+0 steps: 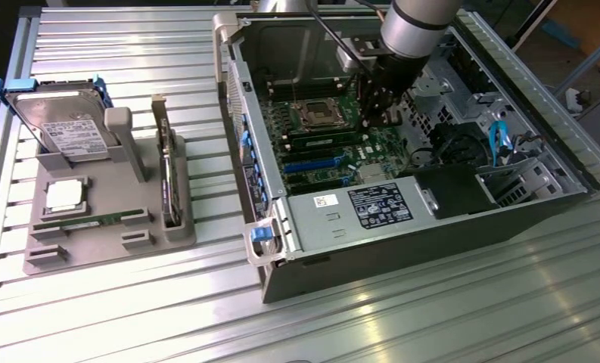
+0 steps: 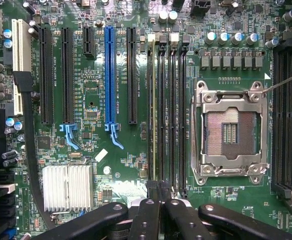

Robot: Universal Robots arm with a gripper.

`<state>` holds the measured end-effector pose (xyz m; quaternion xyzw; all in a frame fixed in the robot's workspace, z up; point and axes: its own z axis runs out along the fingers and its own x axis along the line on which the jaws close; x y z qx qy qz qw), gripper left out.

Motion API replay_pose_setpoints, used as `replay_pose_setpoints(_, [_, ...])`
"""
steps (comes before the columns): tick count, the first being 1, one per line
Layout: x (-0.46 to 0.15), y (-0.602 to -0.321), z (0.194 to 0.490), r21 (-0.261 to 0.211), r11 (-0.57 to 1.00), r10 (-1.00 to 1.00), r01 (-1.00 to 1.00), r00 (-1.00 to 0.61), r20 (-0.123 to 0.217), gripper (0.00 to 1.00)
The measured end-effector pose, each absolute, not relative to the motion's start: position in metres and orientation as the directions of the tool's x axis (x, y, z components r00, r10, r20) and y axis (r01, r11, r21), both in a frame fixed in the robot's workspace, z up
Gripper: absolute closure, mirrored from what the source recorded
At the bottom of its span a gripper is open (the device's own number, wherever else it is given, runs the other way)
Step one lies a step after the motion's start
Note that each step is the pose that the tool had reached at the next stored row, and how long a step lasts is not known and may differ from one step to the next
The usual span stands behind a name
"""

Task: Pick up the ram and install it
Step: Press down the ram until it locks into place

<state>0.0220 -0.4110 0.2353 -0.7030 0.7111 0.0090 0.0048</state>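
— Where's the ram right now?

— Standing on edge in the bank of memory slots on the motherboard, between the long black expansion slots and the open processor socket. From the wrist view you look down on its thin top edge, running along the slot nearest the expansion slots.

— And the gripper?

— Directly over it, inside the open computer case. Its black fingers are drawn tight together, and the tips meet at the near end of the stick. I can't say for certain whether they pinch its edge or only press on it.

— Is the stick fully seated?

— Can't tell from here. It sits in line with the slot, that much shows.

— What about the arm itself?

— The silver arm comes down from above into the case, and its dark tool end hangs just over the board, near the socket.

— Anything else around?

— On the exterior view's left, well away from the case, a grey holder tray sits on the ribbed metal desk. A hard drive stands upright in it, a square silver processor chip lies flat below that, a second green memory stick lies along the tray's front, and a dark expansion card stands on edge beside them.
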Motion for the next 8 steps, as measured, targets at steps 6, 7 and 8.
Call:
replay_pose_setpoints(6, [0.022, -0.411, 0.2341, 0.006, 0.011, -1.0, -1.0, -0.011, -0.019, 0.89])
replay_pose_setpoints(7, [0.022, -0.4109, 0.2341, 0.006, 0.011, -1.0, -1.0, -0.011, -0.02, 0.89])
replay_pose_setpoints(8, [0.022, -0.411, 0.234, 0.006, 0.011, -1.0, -1.0, -0.011, -0.02, 0.89])
